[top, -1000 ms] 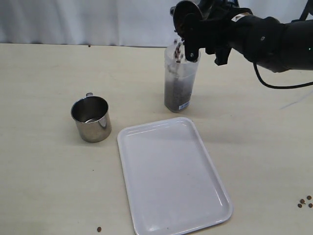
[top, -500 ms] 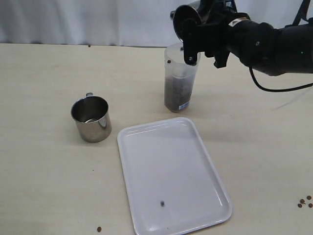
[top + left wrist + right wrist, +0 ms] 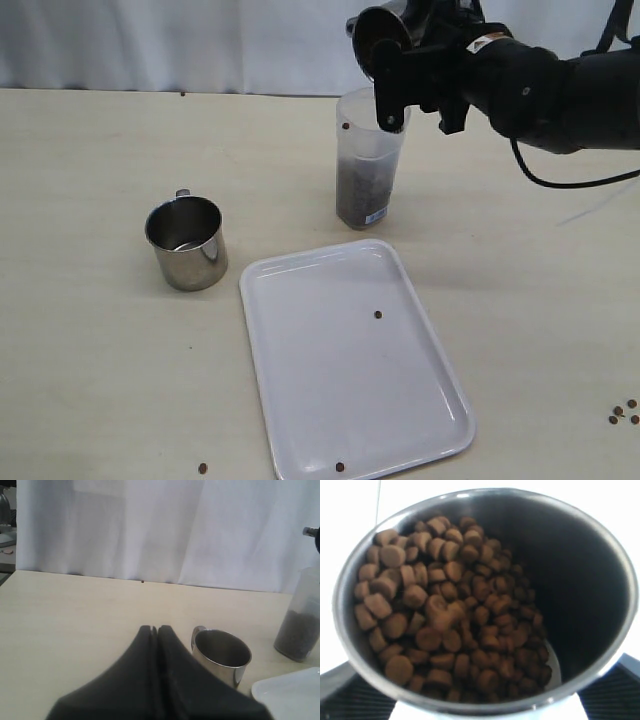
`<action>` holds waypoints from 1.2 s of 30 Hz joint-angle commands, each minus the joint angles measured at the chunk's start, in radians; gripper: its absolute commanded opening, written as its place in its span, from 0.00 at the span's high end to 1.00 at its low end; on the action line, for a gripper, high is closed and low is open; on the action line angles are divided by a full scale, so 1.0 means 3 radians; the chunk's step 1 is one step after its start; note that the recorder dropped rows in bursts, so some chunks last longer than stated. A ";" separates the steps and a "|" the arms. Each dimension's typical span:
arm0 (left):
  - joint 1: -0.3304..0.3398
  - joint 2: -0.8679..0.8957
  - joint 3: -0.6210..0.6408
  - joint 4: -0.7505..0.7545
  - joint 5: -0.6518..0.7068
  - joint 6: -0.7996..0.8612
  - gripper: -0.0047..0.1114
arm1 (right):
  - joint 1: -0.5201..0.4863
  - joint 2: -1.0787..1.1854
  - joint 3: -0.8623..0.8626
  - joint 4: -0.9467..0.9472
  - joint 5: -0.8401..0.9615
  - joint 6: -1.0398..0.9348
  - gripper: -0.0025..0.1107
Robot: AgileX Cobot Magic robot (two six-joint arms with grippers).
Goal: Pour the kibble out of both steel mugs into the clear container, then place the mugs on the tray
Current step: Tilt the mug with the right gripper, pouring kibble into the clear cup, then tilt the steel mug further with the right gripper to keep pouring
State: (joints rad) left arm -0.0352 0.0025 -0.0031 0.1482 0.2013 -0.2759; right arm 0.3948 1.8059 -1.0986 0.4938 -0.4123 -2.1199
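My right gripper (image 3: 392, 75) is shut on a steel mug (image 3: 383, 35), held tilted above the mouth of the clear container (image 3: 368, 158). That mug (image 3: 485, 600) still holds a heap of kibble (image 3: 445, 620). The container's lower half is dark with kibble (image 3: 364, 190). The second steel mug (image 3: 186, 242) stands upright on the table left of the tray (image 3: 300, 400), with no pellets visible inside. My left gripper (image 3: 154, 629) is shut on nothing, well away from that mug (image 3: 222, 655). Two stray pellets lie on the tray (image 3: 378, 315).
Loose pellets lie on the table at the front right (image 3: 624, 412) and near the front edge (image 3: 202, 468). A white curtain (image 3: 170, 40) closes off the back of the table. The container (image 3: 300, 630) and the tray's corner (image 3: 287, 695) show past the left gripper.
The falling stream of kibble has stopped and the mug has barely moved. A stray pellet has bounced across the tray, and a second one now lies near its front rim.
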 commanded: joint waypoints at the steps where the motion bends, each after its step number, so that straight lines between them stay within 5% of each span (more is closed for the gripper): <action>1: -0.0003 -0.0008 0.0010 -0.0002 -0.0015 -0.0017 0.96 | 0.0005 -0.0021 -0.0013 -0.0055 -0.0128 -0.0003 0.94; 36: -0.0003 -0.0008 0.0010 -0.0002 -0.0015 -0.0017 0.96 | 0.0005 -0.0015 -0.0013 -0.0227 -0.0276 -0.0003 0.94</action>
State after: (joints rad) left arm -0.0352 0.0025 -0.0031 0.1482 0.2013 -0.2759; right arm 0.3948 1.8059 -1.0986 0.4414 -0.4558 -2.1199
